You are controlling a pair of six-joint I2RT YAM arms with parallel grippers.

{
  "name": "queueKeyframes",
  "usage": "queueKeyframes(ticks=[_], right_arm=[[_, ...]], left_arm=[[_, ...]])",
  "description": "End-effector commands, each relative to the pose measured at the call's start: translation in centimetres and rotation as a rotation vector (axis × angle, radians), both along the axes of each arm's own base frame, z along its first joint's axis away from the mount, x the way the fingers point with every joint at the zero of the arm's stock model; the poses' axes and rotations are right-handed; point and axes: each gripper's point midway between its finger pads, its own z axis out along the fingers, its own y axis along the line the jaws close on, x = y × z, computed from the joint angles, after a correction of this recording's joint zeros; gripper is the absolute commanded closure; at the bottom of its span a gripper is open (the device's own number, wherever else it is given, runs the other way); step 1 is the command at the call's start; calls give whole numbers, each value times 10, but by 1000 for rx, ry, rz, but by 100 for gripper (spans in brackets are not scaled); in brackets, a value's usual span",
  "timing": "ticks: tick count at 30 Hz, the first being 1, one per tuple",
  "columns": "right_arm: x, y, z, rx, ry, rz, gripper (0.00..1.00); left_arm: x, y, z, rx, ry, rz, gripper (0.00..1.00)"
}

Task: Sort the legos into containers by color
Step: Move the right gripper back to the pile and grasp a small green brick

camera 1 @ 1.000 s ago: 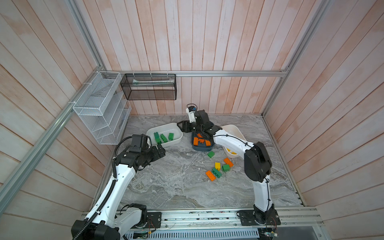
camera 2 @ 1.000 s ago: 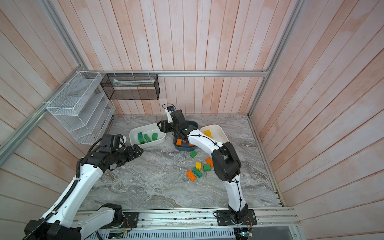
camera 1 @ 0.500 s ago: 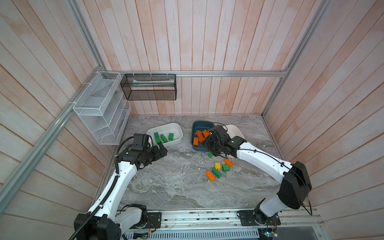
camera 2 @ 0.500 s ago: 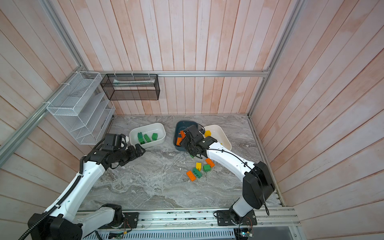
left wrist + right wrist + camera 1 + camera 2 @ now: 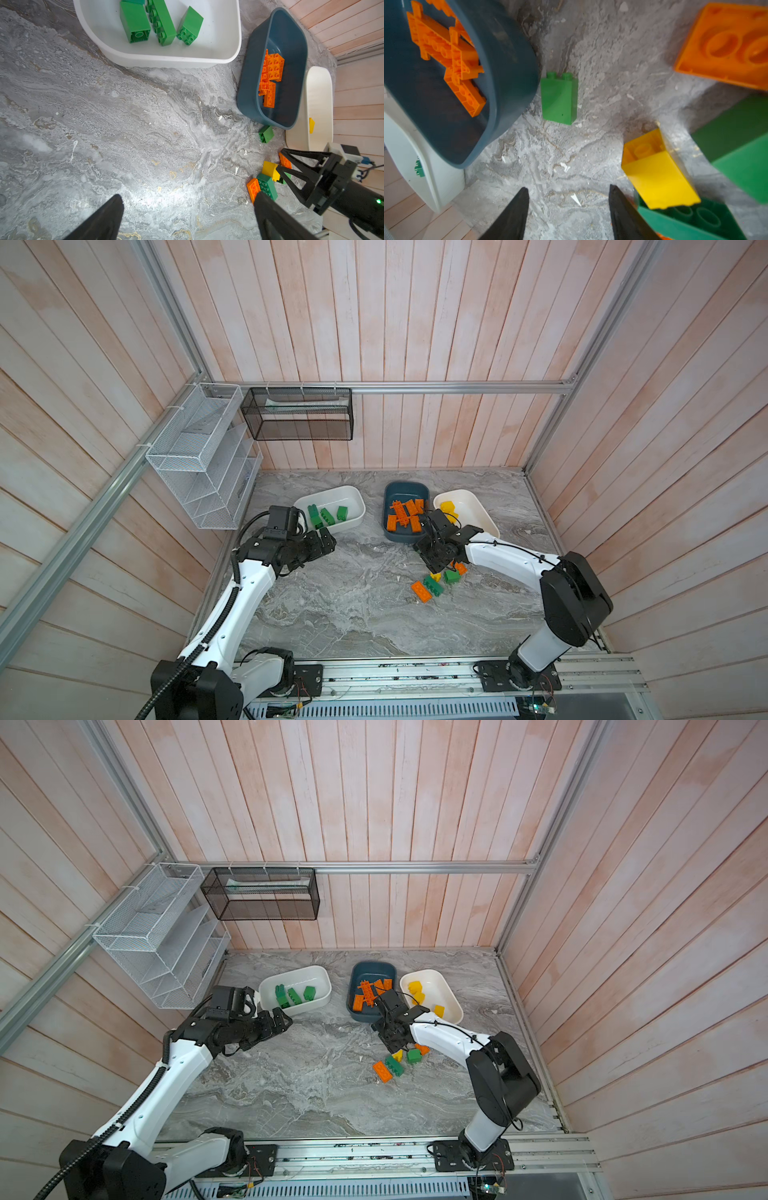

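Note:
Three containers stand in a row at the back: a white tub with green legos, a teal tub with orange legos, and a white tub with yellow legos. Loose legos lie in front: two orange, two green, a yellow one. A lone green brick lies by the teal tub. My right gripper hangs open low beside the yellow brick, with bare table between its fingers. My left gripper is wide open and empty near the green tub.
A white wire rack and a black mesh basket hang on the back-left walls. Wooden walls close three sides. A metal rail runs along the table's front edge.
The right arm swung from over the teal tub toward the front, down to the loose pile, and its jaws narrowed a little. The left arm barely moved.

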Motion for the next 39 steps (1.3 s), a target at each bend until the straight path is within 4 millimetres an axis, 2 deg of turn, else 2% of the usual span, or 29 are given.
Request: queueKeyframes(ticks=[1,4,10,12,14,21,25,30,34,39], right_arm=[[13,-5,-8,-32,-1,-4,41],[26,-2,-7,-37,-26,-6,42],[34,-4,-21,21,-20,-36,46],[37,-4,-22,52,-26,-48,51],[39,-1,-23,85,-35,-55,56],[30,-3,-29,99,6,-72,57],[31,1,-32,196,-15,-90,59],[29,6,-23,236,-34,-84,65],[21,7,-18,245,-36,-79,69],[23,8,-6,255,-66,-76,74]], left_arm=[[2,0,1,5,-13,-11,0],[3,1,0,11,-13,-14,0],[4,0,-4,20,-4,-29,0],[5,-1,-4,10,-4,-32,0],[5,-2,-6,6,0,-35,0],[6,-5,-5,1,4,-48,0],[5,-7,-8,-10,13,-52,0],[5,-6,-9,-9,14,-54,0],[5,-8,-10,-11,19,-60,0],[8,-9,-10,-15,19,-62,0]])
